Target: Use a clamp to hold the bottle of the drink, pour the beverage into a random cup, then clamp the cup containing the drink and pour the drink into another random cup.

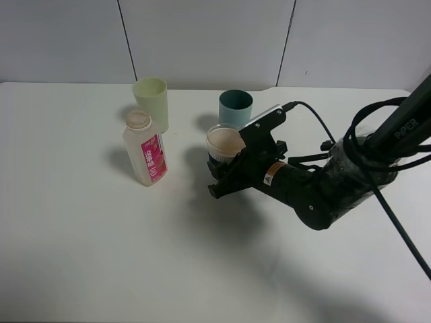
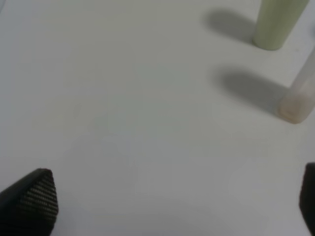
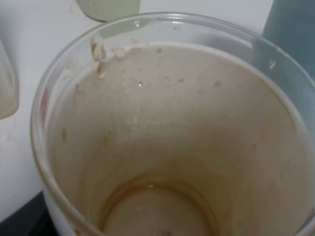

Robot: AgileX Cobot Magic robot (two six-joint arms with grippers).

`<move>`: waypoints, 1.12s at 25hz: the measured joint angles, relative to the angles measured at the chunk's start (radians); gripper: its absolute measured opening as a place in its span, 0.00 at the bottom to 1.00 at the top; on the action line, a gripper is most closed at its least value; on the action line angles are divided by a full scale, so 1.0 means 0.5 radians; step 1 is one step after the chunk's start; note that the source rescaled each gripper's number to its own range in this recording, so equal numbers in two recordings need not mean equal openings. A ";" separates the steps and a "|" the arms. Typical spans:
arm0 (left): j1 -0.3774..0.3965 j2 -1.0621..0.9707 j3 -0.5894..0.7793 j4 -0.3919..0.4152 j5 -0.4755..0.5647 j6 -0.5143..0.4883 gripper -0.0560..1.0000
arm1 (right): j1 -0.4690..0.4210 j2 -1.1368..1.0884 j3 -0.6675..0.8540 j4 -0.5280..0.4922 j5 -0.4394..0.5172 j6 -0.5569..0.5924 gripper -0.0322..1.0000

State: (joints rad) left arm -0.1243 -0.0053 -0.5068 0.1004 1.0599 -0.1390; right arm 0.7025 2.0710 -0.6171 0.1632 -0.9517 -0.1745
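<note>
One white table (image 1: pixel 101 256) under grey wall panels; "PIPER" marks the right arm, whose gripper (image 1: pixel 225 171) clamps the blue-banded cup (image 1: pixel 224 142) before the teal cup (image 1: pixel 236 106); pink-labelled bottle (image 1: pixel 144 149) leftward, label unreadable; left gripper (image 2: pixel 172 206) jaws wide

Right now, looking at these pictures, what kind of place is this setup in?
Probably a robot lab or test bench, not a kitchen. A bare white table stands against plain white wall panels, with a cabled black arm's right gripper holding the blue-banded cup beside staged props: a bottle and two tumblers.
</note>
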 joint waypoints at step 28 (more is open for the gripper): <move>0.000 0.000 0.000 0.000 0.000 0.000 1.00 | 0.000 -0.345 0.076 -0.083 0.242 0.008 0.64</move>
State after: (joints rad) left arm -0.1243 -0.0053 -0.5068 0.1004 1.0599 -0.1390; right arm 0.7025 1.8987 -0.5793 0.1217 -0.8306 -0.1707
